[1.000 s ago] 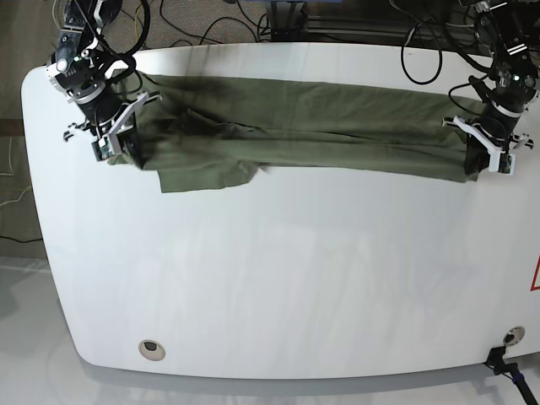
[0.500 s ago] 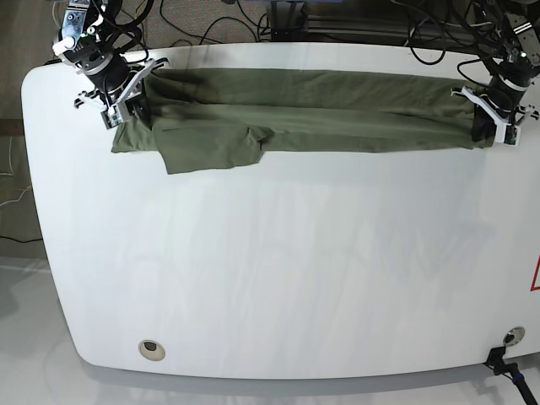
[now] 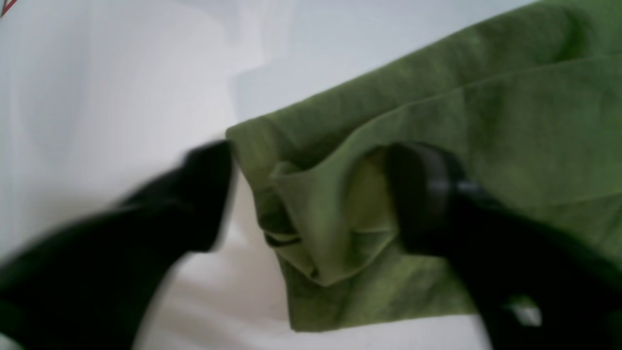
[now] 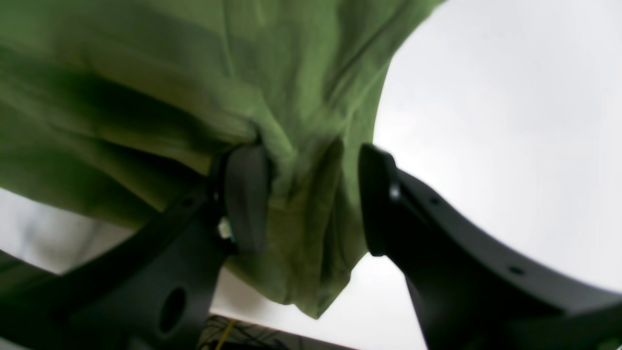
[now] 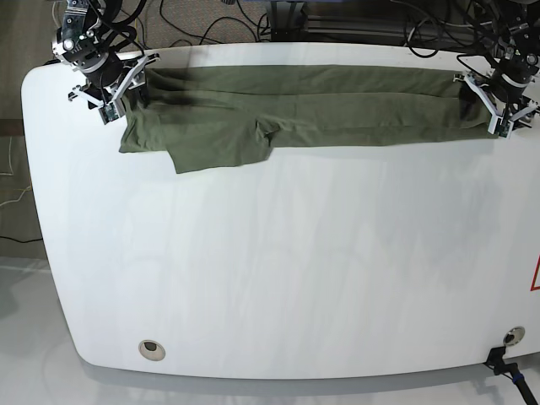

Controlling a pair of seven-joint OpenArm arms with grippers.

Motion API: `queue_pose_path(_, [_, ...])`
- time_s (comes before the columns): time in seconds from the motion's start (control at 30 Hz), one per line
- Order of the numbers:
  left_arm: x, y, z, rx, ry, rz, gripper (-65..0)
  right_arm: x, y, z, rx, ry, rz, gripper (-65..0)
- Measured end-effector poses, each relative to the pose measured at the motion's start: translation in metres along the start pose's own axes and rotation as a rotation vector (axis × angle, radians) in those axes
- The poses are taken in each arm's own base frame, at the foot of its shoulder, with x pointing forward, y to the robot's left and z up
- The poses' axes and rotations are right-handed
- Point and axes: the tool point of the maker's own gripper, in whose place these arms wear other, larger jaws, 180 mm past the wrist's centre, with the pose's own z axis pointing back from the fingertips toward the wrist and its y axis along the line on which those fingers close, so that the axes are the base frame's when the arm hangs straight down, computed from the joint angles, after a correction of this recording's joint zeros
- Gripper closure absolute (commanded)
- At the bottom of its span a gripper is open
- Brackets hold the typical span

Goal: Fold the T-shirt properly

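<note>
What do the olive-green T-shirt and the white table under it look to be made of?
The olive-green T-shirt looks like soft matte knit, probably cotton: the left wrist view shows a fuzzy weave and limp, rumpled folds. The white table looks like a hard, smooth, semi-gloss board, perhaps laminate: it carries faint soft reflections; its core is not visible.

Black arms with white brackets, black curved tool fingers [image 4: 245,199], dark cables

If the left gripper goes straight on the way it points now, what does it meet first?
Most likely the T-shirt: its bunched edge already lies between the open fingers of the left gripper, with the white table just beneath.
</note>
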Motion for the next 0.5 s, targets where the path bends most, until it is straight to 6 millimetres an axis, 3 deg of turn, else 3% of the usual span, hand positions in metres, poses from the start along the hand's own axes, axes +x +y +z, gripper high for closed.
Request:
queue_pose_path(0.17, [0.021,0.013,-0.003,0.037,-0.051,0.001,-60.5,0.023,-0.001,0.008,-0.02,-0.057,0.048,-29.2])
queue_pose_path(0.27, [0.04,0.036,0.007,0.111,-0.109,0.009,-60.5,0.029,-0.002,0.01,-0.025,-0.069,0.061,-29.2])
queue_pose_path(0.43, [0.058,0.025,0.011,0.067,-0.184,0.039,-60.5,0.053,-0.003,0.014,-0.037,-0.135,0.081,-29.2])
queue_pose_path(0.5, [0.068,0.027,0.015,0.076,-0.211,0.029,-60.5,0.054,-0.006,0.016,-0.047,-0.135,0.085,-29.2])
